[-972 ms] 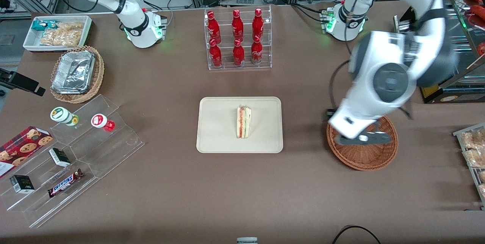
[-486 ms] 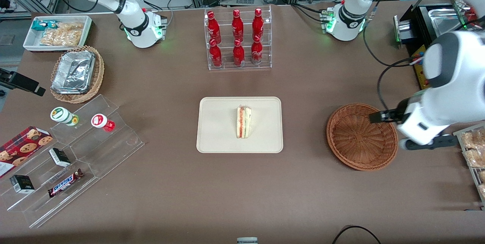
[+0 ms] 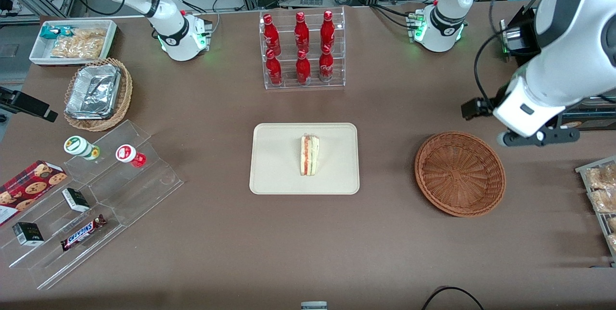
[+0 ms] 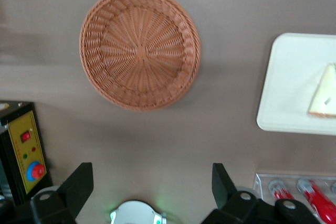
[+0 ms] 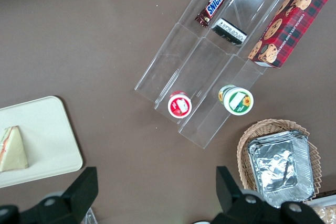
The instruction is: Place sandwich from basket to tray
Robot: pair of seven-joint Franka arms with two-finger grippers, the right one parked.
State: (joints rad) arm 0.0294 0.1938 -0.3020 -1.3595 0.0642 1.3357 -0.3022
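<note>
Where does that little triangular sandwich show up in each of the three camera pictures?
Front view: white-bread triangular sandwich lying mid-tray.
Left wrist view: sandwich cut off at the picture's edge; open end effector high above the table.
Right wrist view: sandwich on the tray.
Shared landmark: flat beige rectangular tray.

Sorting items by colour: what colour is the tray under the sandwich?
Beige-cream tray, clearest in front view; the open gripper is above the table.

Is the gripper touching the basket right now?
Apart. The left wrist view shows the open gripper with bare table between its fingers and the empty basket.
</note>
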